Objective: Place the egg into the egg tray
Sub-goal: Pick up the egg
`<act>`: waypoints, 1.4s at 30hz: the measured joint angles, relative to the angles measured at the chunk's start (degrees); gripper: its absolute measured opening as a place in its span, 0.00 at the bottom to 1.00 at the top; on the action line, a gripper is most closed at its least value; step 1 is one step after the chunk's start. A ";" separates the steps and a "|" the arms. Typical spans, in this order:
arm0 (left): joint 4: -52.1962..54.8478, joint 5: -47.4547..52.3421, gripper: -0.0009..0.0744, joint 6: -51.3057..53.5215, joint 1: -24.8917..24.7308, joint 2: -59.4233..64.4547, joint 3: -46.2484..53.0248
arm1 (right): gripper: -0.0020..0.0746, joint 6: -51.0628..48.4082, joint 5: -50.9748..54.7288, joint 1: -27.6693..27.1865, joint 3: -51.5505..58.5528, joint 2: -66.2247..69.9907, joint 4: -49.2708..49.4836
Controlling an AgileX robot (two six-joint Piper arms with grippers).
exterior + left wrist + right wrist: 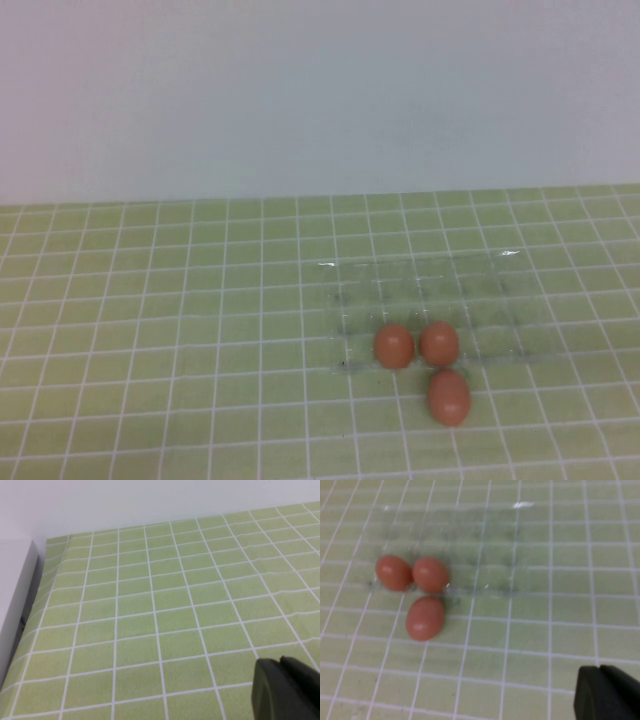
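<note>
Three orange-brown eggs look the same. Two, one (pixel 393 345) beside the other (pixel 439 343), sit in the front row of the clear egg tray (pixel 430 285). The third egg (pixel 449 396) lies on the green grid cloth just in front of the tray. The right wrist view shows this loose egg (pixel 425 618), the two tray eggs (pixel 394 572) (pixel 430 574) and the tray (pixel 490 550). My right gripper (pixel 599 669) is shut and empty, apart from the eggs. My left gripper (pixel 282 661) is shut and empty over bare cloth. Neither gripper shows in the high view.
The green grid cloth (pixel 160 330) covers the table up to a pale back wall (pixel 300 90). In the left wrist view a white raised edge (pixel 15 600) runs along the side of the cloth.
</note>
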 joint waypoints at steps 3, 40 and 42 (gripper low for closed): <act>0.00 0.00 0.01 0.00 0.00 0.00 0.00 | 0.02 0.59 0.12 5.67 -0.69 6.58 0.00; 0.00 0.00 0.01 0.00 0.00 0.00 0.00 | 0.71 16.64 9.37 22.62 -39.67 70.09 -2.08; 0.00 0.00 0.01 0.00 0.00 0.00 0.00 | 0.71 16.64 9.16 22.62 -39.72 70.40 -2.08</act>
